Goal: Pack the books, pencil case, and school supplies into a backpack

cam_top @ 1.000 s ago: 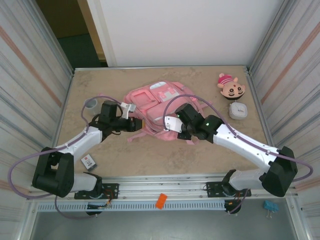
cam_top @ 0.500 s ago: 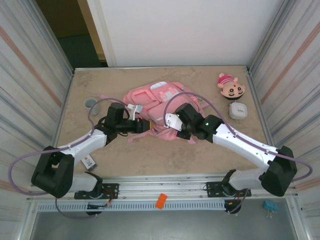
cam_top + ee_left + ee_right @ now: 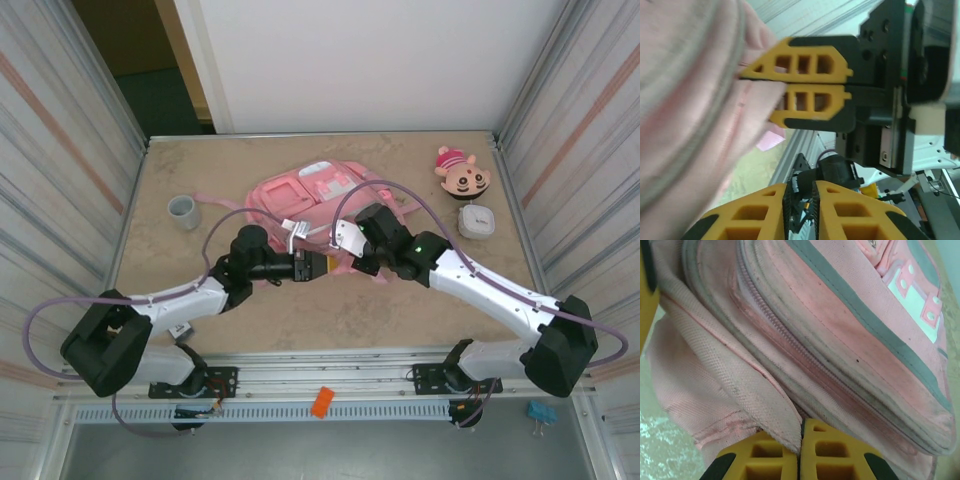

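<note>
A pink backpack (image 3: 300, 190) lies flat mid-table, its woven fabric grubby, with grey piping and a pink zip. The right gripper (image 3: 801, 440) pinches a loose flap at its near edge. The left gripper (image 3: 800, 200), just beside it, is barely parted and empty.

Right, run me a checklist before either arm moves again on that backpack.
1. Hold of the right gripper: ok. It is shut on a fold of pink fabric of the backpack.
2. Is the left gripper free: ok. Its jaws are slightly parted, with nothing between them.
3. Is the zip open for packing: not ok. The stretch seen from the right wrist looks closed.
4. Room between the grippers: not ok. They sit nose to nose at the backpack's near edge.
5. Are the grey cup, plush head and white box out of the way: ok. All stand apart from both arms.
</note>
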Available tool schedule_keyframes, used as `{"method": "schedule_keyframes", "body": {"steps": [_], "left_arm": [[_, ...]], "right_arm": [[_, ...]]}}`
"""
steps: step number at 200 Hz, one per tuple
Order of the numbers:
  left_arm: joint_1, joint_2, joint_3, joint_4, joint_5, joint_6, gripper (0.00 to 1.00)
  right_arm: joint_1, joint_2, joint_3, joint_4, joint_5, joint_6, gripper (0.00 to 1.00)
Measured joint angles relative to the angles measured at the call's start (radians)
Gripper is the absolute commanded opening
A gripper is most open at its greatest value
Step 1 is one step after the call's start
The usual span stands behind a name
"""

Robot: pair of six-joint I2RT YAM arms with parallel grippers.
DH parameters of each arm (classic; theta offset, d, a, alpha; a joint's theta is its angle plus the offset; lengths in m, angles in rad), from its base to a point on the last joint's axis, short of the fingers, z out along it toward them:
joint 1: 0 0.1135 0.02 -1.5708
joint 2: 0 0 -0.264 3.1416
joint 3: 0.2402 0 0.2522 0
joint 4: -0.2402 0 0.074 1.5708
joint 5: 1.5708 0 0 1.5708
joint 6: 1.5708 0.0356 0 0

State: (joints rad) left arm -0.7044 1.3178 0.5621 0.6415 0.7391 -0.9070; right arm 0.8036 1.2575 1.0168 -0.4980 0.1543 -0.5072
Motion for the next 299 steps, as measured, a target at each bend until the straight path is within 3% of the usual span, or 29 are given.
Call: {"method": "schedule_keyframes", "body": {"steps": [29, 56, 88, 123, 165, 202, 226, 299], "left_arm": [[-0.008, -0.048, 0.001, -0.045, -0.011, 0.025, 0.38], [-0.002, -0.154, 0.048, -0.244, -0.042, 0.186, 0.56], [0.044, -0.296, 0.136, -0.498, -0.111, 0.510, 0.65], [0.142, -0.387, 0.156, -0.718, -0.189, 0.982, 0.71], [0.194, -0.244, 0.196, -0.893, -0.258, 1.472, 0.80], [0.203, -0.087, 0.218, -0.908, -0.319, 1.701, 0.82], [0.238, -0.020, 0.221, -0.861, -0.321, 1.751, 0.74], [0.257, 0.051, 0.253, -0.843, -0.228, 1.830, 0.08]], "right_arm": [[-0.033, -0.027, -0.018, 0.025, -0.058, 0.002, 0.00], [-0.085, -0.077, -0.040, 0.013, -0.157, -0.076, 0.00], [-0.170, -0.142, -0.062, -0.067, -0.293, -0.212, 0.00], [-0.229, -0.179, -0.062, -0.161, -0.401, -0.344, 0.00], [-0.255, -0.213, -0.062, -0.215, -0.471, -0.430, 0.00], [-0.267, -0.222, -0.062, -0.243, -0.497, -0.452, 0.00], [-0.273, -0.222, -0.062, -0.252, -0.506, -0.455, 0.00], [-0.323, -0.225, -0.062, -0.251, -0.523, -0.449, 0.00]]}}
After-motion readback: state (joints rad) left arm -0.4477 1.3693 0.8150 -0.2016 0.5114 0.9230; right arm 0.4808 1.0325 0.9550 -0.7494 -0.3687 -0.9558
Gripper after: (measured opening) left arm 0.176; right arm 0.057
